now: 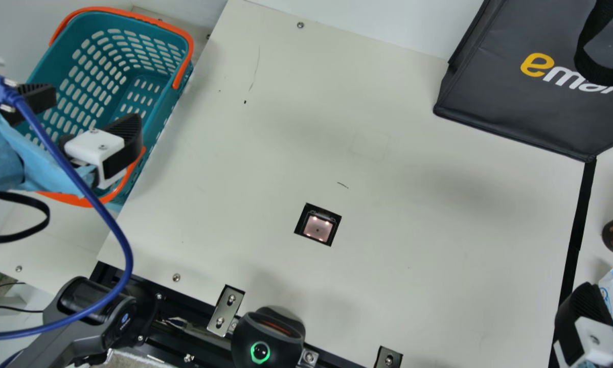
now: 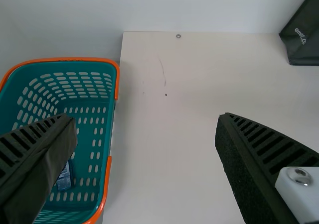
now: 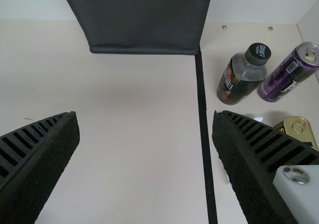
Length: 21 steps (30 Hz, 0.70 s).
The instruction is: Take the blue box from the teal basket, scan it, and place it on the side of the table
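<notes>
In the main view, the teal basket [image 1: 176, 110] with orange handles sits at ten o'clock, beside the cream surface [image 1: 265, 153]. The left pincer [image 1: 92, 108] hangs over it, its two ribbed fingers wide apart with nothing between them. The left wrist view shows the blue box [image 2: 65, 178] inside the basket, partly hidden by one finger. Between six and seven o'clock stands a rounded black device [image 1: 280, 335] with a green ring light. Just below centre, toward six o'clock, a lit square scanner [image 1: 317, 228] is set into the surface. A dark bag [image 1: 495, 92] stands at two o'clock. At four o'clock is the right pincer [image 1: 585, 319], its fingers also apart and empty. Past a black strip [image 1: 574, 243] are a dark bottle [image 3: 242, 74], just below three o'clock, and a purple can [image 3: 289, 72].
</notes>
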Each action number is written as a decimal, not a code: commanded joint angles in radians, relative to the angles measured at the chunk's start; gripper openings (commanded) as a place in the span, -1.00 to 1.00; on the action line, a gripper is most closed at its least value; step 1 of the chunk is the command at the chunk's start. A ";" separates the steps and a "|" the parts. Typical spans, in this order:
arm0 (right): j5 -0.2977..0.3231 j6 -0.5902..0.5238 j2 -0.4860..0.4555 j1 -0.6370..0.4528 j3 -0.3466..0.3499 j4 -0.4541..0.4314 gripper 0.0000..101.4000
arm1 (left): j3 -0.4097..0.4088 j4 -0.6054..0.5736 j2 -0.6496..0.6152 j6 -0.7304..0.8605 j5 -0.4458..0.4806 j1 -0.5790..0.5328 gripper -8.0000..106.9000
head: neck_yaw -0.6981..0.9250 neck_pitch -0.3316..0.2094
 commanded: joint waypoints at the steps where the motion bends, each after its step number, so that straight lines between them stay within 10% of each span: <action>1: 0.000 0.000 0.000 0.000 0.000 0.000 0.87 | 0.000 0.000 0.000 0.000 0.000 0.000 0.71 | 0.002 -0.029; 21: 0.000 0.000 0.000 0.000 0.000 0.000 0.87 | 0.001 0.003 0.010 -0.037 -0.005 0.042 0.71 | 0.002 -0.029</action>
